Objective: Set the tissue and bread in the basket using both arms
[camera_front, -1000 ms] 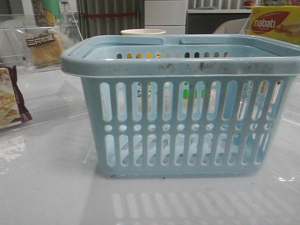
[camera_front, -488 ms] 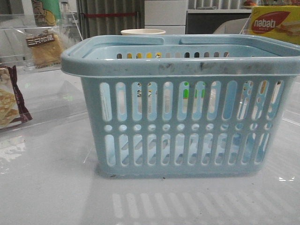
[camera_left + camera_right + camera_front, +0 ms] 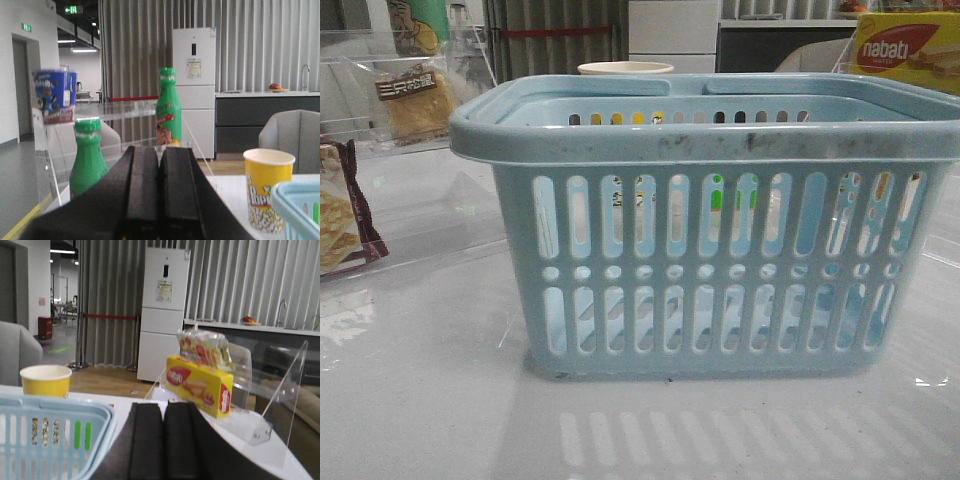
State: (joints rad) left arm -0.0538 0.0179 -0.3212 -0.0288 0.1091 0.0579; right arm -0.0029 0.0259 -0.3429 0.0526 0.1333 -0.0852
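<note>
The light blue basket (image 3: 720, 260) stands in the middle of the table and fills most of the front view; its corner also shows in the left wrist view (image 3: 300, 205) and the right wrist view (image 3: 50, 430). The bread (image 3: 415, 95), in a clear bag with a dark label band, stands on a clear shelf at the far left. The black tissue pack is out of view. My left gripper (image 3: 159, 150) is shut and empty, raised left of the basket. My right gripper (image 3: 163, 405) is shut and empty, to the right of the basket. Neither gripper shows in the front view.
A maroon-edged snack packet (image 3: 342, 215) lies at the left edge. A yellow nabati box (image 3: 908, 50) stands on a clear stand at the far right (image 3: 200, 382). A yellow paper cup (image 3: 267, 187) stands behind the basket. Green bottles (image 3: 167, 110) stand on the left shelf.
</note>
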